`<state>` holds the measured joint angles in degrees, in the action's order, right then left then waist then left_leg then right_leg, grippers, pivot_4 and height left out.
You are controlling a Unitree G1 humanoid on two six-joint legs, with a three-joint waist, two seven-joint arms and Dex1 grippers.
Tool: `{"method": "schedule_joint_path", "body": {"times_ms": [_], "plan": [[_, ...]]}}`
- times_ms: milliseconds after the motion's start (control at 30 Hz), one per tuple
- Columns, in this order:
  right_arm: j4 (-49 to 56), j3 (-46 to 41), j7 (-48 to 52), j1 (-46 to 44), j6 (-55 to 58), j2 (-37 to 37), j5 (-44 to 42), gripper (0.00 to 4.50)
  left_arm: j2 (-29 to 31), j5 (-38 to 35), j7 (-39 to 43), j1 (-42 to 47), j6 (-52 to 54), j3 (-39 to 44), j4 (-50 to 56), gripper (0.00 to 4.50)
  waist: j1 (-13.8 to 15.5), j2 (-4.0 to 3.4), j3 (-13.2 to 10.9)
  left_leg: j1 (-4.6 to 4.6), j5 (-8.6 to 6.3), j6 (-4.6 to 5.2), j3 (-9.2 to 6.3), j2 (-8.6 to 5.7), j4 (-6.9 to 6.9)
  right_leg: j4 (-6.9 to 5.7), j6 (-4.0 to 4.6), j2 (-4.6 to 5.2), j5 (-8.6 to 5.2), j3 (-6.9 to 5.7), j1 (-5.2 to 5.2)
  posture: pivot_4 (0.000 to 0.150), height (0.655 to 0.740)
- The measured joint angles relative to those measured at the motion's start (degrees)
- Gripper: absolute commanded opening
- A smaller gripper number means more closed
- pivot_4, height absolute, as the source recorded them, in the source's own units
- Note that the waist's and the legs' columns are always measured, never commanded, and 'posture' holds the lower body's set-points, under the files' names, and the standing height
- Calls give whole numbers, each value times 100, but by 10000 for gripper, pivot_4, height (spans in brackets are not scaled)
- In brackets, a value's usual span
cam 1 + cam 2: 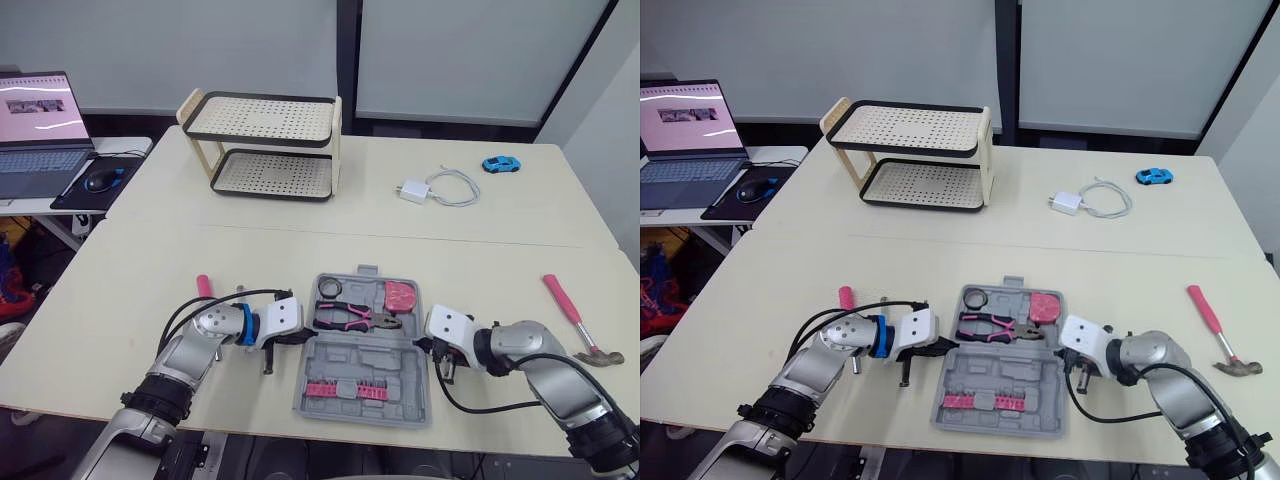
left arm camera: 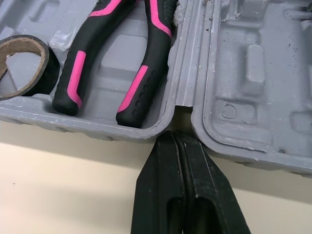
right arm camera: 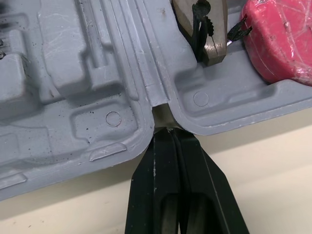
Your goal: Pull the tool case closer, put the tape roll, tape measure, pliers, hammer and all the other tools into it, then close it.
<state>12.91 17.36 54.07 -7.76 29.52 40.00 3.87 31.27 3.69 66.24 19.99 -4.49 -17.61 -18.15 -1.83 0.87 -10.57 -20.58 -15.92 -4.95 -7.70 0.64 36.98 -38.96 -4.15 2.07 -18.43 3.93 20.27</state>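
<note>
The grey tool case [image 1: 352, 362] lies open at the table's front middle. Its far half holds the tape roll [image 1: 330, 289], the pink-and-black pliers [image 1: 350, 318] and the pink tape measure [image 1: 400, 296]. A pink bit strip [image 1: 348, 390] sits in the near half. My left gripper [image 1: 305, 337] is shut, its tip at the hinge notch on the case's left side [image 2: 176, 139]. On the right side my right gripper [image 1: 426, 346] is shut too, touching the opposite hinge notch [image 3: 169, 132]. The pink-handled hammer [image 1: 575, 320] lies on the table at the right. A pink-handled tool [image 1: 203, 286] lies under my left arm.
A two-tier rack [image 1: 270, 140] stands at the back. A white charger with cable [image 1: 435, 187] and a blue toy car [image 1: 501, 164] lie at the back right. A laptop [image 1: 35, 130] and mouse [image 1: 100, 180] sit on a side table at the left.
</note>
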Motion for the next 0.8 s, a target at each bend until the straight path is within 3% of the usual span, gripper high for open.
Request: {"method": "schedule_joint_path", "body": {"times_ms": [800], "plan": [[-97, 15, -9, -123, 0, -66, 95, 0, -24, 19, -63, 133, -112, -3, -197, 279, -3, 0, 0, -2, 0, 0, 0, 0, -2, 1, 0, 0, 0, 0, 3, 1500, 7350]]}}
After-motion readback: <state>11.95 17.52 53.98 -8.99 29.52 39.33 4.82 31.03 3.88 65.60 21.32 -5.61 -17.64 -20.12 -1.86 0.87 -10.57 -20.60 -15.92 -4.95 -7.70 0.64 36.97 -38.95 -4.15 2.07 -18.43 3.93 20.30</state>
